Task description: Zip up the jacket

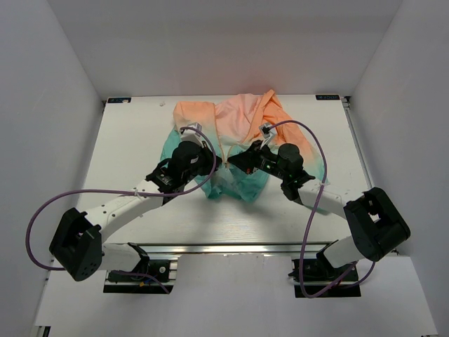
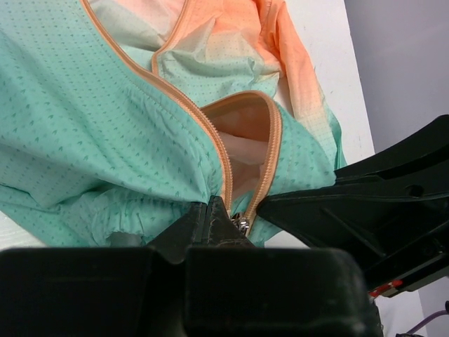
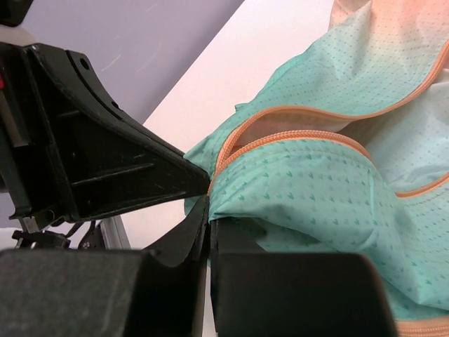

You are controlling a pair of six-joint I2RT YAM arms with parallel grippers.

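**Jacket (image 1: pixel 242 123) pinched at the hem, zipper (image 2: pixel 210 130) open**

It lies rumpled at the middle of the white worktop (image 1: pixel 140 140) — peach-orange on the far side, teal at the near hem (image 1: pixel 235 186). The orange tooth rows bow apart above a small metal slider (image 2: pixel 243 225). Beside that slider the left claw (image 2: pixel 214 210) is clenched on the hem. The right claw (image 3: pixel 208 221) pinches teal cloth just next to it — each black claw blocks part of the other's view.

place: robot lab cell | cues: white enclosure walls (image 1: pixel 49 105), white table (image 1: pixel 133 140), aluminium rail (image 1: pixel 231 249)
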